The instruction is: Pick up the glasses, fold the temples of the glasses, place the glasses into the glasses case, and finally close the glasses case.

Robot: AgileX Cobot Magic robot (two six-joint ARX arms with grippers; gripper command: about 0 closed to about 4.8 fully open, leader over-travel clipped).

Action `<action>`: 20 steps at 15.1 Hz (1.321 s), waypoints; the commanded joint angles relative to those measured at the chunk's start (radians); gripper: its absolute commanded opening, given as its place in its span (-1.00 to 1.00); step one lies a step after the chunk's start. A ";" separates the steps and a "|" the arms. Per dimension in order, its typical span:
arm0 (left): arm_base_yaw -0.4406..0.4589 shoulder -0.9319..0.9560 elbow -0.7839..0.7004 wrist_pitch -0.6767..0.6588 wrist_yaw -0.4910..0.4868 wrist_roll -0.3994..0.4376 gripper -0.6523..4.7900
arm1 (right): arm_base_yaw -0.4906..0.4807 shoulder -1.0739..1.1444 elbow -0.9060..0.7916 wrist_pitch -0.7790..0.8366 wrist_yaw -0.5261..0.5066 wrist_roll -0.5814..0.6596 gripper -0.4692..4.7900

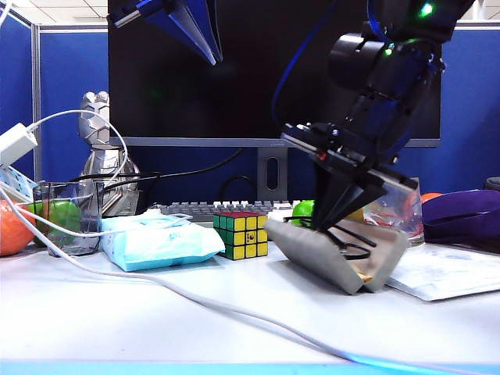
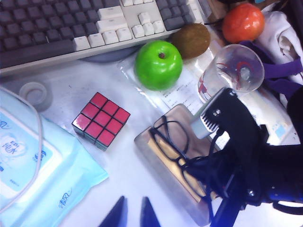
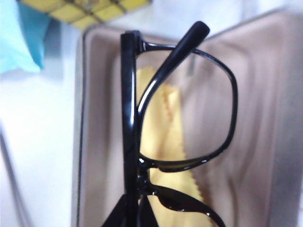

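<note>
So your right gripper (image 3: 137, 213) is down in the open glasses case (image 1: 328, 258), right of centre on the table, pinched tight on the glasses (image 3: 180, 118). The right wrist view is the only one that shows the grip properly: the fingertips meet on the frame near the bridge, one of the temples (image 3: 175, 56) is folded across the lens, and there's a yellow cloth (image 3: 165, 142) lying on the case lining underneath. You can't see that cloth well anywhere else.

From the exterior view you mostly get the arm's black bulk over the case, with the case tilted up and the Rubik's cube (image 1: 242, 233) just left of it, plus the light blue tissue pack (image 1: 160, 242) further left.

The left wrist view gives you the top-down layout: glasses lying along the case, a green apple (image 2: 158, 65) and a kiwi (image 2: 191, 40) on the far side near the keyboard (image 2: 71, 28). Your left gripper (image 2: 133, 215) hangs high above the table with a narrow gap between its fingers, holding nothing.
</note>
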 commanded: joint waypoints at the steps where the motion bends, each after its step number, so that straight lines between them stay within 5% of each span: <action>1: 0.000 -0.006 0.002 0.002 0.003 0.001 -0.57 | 0.000 -0.009 0.003 -0.050 0.065 -0.033 -0.83; 8: 0.000 -0.006 0.002 0.002 0.003 0.001 -0.57 | 0.000 -0.010 0.003 -0.082 0.233 -0.085 -0.83; 18: -0.001 -0.006 0.002 -0.001 0.004 0.001 -0.57 | 0.000 0.042 0.003 -0.066 0.240 -0.104 -0.82; 19: -0.001 -0.006 0.002 -0.001 0.004 0.001 -0.57 | 0.000 0.042 0.006 -0.066 0.240 -0.104 -0.72; 20: -0.001 -0.006 0.002 -0.001 0.004 0.001 -0.57 | 0.000 0.042 0.007 -0.068 0.240 -0.104 -0.26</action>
